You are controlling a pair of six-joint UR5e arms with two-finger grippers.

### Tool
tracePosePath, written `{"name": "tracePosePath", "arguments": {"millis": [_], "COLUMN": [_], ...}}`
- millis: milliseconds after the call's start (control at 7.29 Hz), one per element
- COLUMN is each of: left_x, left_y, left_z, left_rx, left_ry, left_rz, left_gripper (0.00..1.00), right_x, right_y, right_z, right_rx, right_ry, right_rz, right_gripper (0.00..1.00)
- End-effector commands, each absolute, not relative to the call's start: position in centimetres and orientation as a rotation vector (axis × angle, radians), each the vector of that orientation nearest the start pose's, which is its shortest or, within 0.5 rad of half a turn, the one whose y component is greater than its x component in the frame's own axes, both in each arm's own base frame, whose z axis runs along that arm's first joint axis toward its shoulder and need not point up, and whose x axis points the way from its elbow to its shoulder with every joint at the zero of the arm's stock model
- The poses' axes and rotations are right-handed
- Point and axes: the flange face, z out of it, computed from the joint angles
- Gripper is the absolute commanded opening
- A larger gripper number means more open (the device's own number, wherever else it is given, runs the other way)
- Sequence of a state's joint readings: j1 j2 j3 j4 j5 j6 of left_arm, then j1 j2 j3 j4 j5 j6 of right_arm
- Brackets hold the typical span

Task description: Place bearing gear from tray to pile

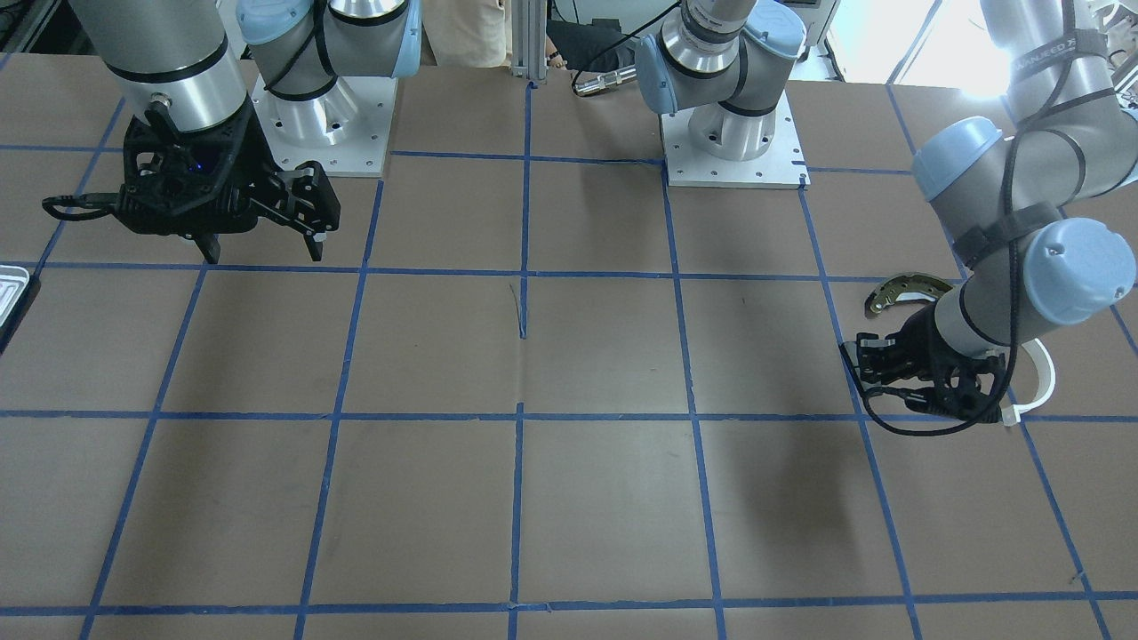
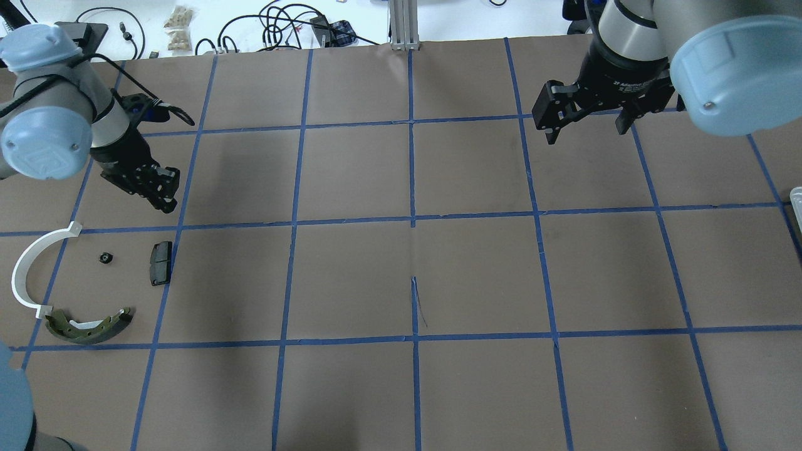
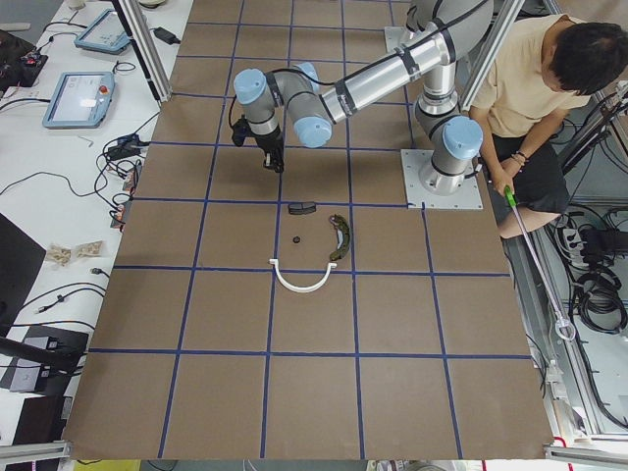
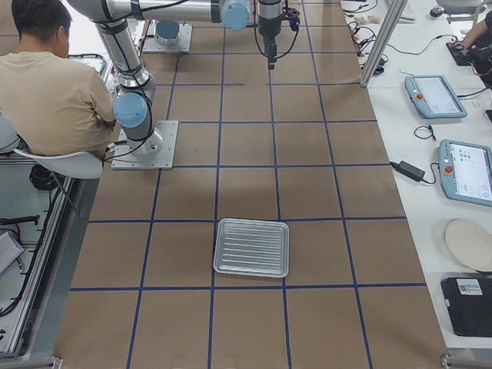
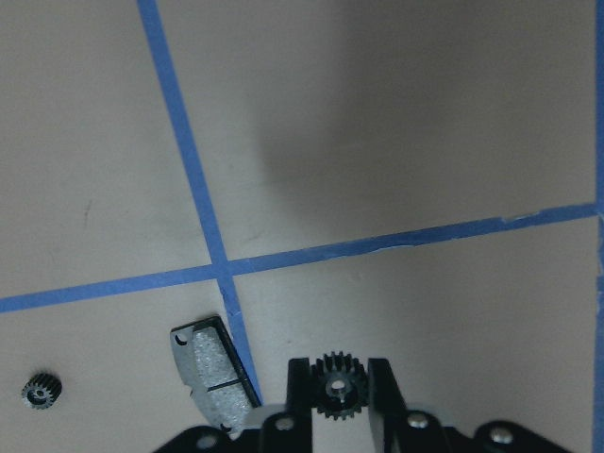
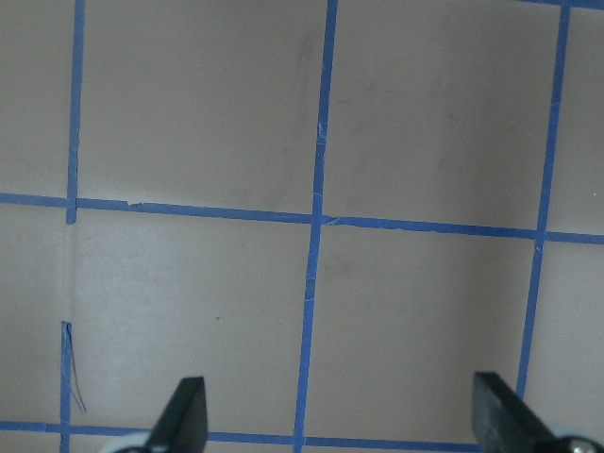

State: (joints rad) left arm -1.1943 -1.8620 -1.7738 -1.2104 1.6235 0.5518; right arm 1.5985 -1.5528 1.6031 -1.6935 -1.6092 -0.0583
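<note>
The tray (image 4: pixel 251 247) lies flat at the table's right end. Right gripper (image 2: pixel 586 130) hangs over the table, jaws wide apart. Left gripper (image 5: pixel 338 373) pinches the bearing gear (image 5: pixel 338 389), hovering beside the pile (image 2: pixel 88 329), close to its black pad (image 5: pixel 212 373).

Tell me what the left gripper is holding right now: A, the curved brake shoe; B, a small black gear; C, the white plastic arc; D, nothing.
B: the left wrist view shows a small black gear clamped in the left gripper, while the white arc and the brake shoe lie on the table.
</note>
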Motion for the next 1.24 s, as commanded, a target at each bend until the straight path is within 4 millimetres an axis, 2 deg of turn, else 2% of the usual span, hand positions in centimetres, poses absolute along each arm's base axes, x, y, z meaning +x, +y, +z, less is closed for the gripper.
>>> {"name": "tracePosePath", "arguments": {"millis": [0,137,275,412,686,824,1098], "left_x": [12.8,14.5,17.0,18.9,19.0,19.2,19.5], "left_y": [-53.3,-53.4,-52.4,-51.8,-50.9,-51.0,-50.9], "left_z": [23.3,22.3,21.7,20.8,19.4,19.4,19.4], "left_rx": [0.356,0.404,0.344,0.392,0.381,0.38,0.378], "left_ry": [3.097,3.079,3.105,3.114,3.13,3.124,3.122], "left_rz": [0.099,0.061,0.08,0.094,0.125,0.127,0.136], "left_gripper": [0.06,0.06,0.06,0.06,0.07,0.25,0.28], "right_x": [14.4,14.4,14.4,14.4,14.4,14.4,14.4], "right_y": [-50.1,-50.1,-50.1,-50.1,-50.1,-50.0,-50.1], "right_z": [47.5,47.5,47.5,47.5,47.3,47.4,47.3], "right_rx": [-0.137,-0.137,-0.137,-0.137,-0.137,-0.137,-0.137], "right_ry": [3.176,3.176,3.176,3.176,3.176,3.175,3.176], "right_rz": [-0.111,-0.111,-0.111,-0.111,-0.106,-0.109,-0.106], "right_gripper": [1.0,1.0,1.0,1.0,1.0,1.0,1.0]}}
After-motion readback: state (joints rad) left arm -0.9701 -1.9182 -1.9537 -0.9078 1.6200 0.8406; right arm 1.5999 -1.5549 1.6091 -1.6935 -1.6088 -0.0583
